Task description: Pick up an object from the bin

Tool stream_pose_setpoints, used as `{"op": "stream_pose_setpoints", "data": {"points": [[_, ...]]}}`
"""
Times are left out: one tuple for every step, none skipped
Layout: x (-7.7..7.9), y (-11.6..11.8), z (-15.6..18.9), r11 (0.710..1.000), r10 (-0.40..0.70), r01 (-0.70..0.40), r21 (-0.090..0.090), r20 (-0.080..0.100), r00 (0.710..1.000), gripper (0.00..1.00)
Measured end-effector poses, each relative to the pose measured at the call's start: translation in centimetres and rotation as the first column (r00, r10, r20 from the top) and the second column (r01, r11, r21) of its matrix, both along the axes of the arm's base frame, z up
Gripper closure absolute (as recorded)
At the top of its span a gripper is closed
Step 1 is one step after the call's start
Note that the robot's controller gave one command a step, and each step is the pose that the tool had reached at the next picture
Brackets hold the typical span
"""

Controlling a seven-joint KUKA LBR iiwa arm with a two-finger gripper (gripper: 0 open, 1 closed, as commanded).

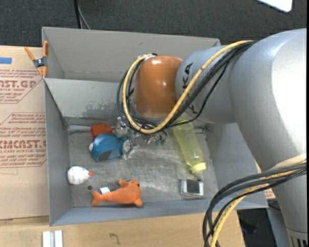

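Note:
My gripper (127, 144) reaches down into the bin's middle left, under the orange wrist cover. Its metal fingers stand right beside a blue rounded toy (105, 147), touching or nearly touching its right side. An orange piece (100, 130) lies just behind the blue toy. Nothing shows plainly between the fingers.
A pale yellow bottle (189, 146) lies to the right of the gripper. A small silver and black square thing (192, 188) sits at the front right. An orange fish-shaped toy (119, 194) lies along the front, with a white ball-like toy (78, 175) at the front left.

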State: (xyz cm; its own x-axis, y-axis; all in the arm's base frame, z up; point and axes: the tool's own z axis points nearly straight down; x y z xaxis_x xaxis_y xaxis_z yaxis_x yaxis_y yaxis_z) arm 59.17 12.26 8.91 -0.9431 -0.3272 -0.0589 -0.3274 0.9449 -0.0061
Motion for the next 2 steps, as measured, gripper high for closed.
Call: {"op": "stream_pose_setpoints", "data": {"points": [[0.0, 0.0, 0.0, 1.0, 0.0, 0.0, 0.0, 0.0, 1.0, 1.0], [-0.7, 0.2, 15.4, 0.991, 0.13, -0.131, -0.013, -0.054, 0.99, 1.0]]}}
